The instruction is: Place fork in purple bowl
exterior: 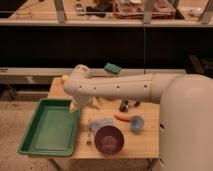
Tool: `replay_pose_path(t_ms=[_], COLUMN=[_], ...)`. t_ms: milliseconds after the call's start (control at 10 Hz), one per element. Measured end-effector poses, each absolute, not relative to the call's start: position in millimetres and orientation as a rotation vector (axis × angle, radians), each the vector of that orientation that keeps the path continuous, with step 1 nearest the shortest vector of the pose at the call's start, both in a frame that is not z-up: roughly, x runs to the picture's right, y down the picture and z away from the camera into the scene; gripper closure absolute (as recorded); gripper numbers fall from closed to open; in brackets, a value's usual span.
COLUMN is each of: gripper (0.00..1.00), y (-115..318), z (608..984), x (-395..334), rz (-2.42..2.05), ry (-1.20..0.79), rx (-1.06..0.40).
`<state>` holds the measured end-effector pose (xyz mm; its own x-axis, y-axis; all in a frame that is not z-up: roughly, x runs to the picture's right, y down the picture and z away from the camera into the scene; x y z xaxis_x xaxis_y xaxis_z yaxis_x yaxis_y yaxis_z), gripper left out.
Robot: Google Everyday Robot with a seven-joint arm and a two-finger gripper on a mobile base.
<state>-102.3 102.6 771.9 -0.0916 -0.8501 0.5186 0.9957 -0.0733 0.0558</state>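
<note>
The purple bowl (pixel 109 140) stands near the front edge of the wooden table (pixel 145 145). The fork (pixel 89 136), thin and silvery, lies on the table just left of the bowl, pointing front to back. My white arm reaches across the table from the right. Its gripper (pixel 81 105) hangs down by the far right corner of the green tray (pixel 49 126), above and behind the fork and apart from it. It holds nothing that I can see.
A small light-blue bowl (pixel 136 123) and an orange carrot (pixel 121 117) sit right of the purple bowl. A pale bluish object (pixel 102 123) lies just behind it. A teal sponge (pixel 112 68) and an orange fruit (pixel 63 78) are at the back. Dark objects (pixel 125 105) sit under the arm.
</note>
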Motion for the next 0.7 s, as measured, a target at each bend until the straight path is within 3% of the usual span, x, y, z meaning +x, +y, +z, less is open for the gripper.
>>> replay_pose_path(t_ms=[400, 500, 700], gripper=[0.2, 0.25, 0.44], y=[110.0, 113.9, 130.7], z=[795.2, 799.9, 812.2], x=[-80.2, -80.1, -82.0], rz=[-1.482, -1.472, -1.464], ry=[-0.515, -0.526, -0.538], rx=[-0.456, -0.467, -0.502])
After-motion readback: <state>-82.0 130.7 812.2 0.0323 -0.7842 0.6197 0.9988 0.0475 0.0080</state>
